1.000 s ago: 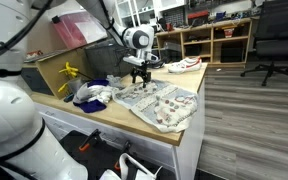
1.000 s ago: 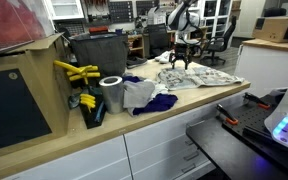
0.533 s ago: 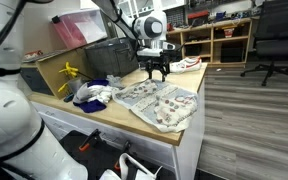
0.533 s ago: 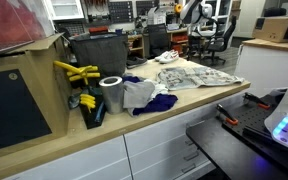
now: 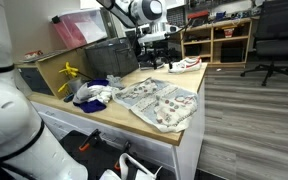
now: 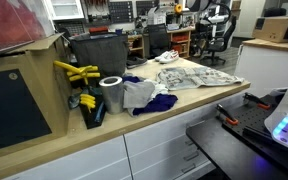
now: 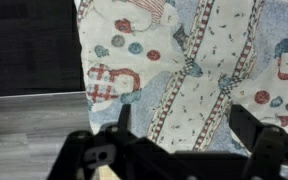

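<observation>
Cloth [image 5: 164, 101] well below empty, wide-spread gripper [image 7: 182, 120]

A heap of white and blue rags [image 5: 92, 93] lies on the bench [image 5: 109, 115], a dark crate [image 5: 114, 55] behind it, a sneaker [image 5: 185, 65] at the far end. An office chair [image 5: 272, 42] stands well apart.

patterned cloth [image 7: 184, 70], sharp in the wrist view, runs off its top edge.
</observation>
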Controlling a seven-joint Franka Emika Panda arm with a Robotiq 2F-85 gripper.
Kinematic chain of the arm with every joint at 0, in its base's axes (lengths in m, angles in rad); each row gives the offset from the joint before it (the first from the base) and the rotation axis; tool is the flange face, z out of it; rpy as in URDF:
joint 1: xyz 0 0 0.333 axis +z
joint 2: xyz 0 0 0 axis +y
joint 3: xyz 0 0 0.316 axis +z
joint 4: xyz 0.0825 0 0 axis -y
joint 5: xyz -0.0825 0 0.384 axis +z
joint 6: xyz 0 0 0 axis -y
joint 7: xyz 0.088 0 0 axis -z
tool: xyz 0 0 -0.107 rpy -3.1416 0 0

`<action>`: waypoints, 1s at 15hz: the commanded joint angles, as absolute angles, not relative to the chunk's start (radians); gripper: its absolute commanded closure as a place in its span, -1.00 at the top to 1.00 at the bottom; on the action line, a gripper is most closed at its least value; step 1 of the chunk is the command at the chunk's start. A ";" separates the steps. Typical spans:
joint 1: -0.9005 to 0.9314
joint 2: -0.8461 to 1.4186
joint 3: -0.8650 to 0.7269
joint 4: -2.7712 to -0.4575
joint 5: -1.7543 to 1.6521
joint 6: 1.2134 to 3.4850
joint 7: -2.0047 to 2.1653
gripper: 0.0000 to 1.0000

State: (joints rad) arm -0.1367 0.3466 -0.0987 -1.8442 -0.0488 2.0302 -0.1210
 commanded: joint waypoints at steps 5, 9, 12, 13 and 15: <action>-0.127 0.117 -0.095 -1.943 -0.115 1.972 -0.169 1.00; -0.111 0.041 -0.080 -1.951 -0.095 1.939 -0.187 1.00; -0.090 0.000 -0.066 -1.946 -0.090 1.908 -0.186 1.00; -0.085 -0.008 -0.061 -1.941 -0.086 1.895 -0.189 1.00; -0.072 -0.024 -0.052 -1.929 -0.081 1.868 -0.188 1.00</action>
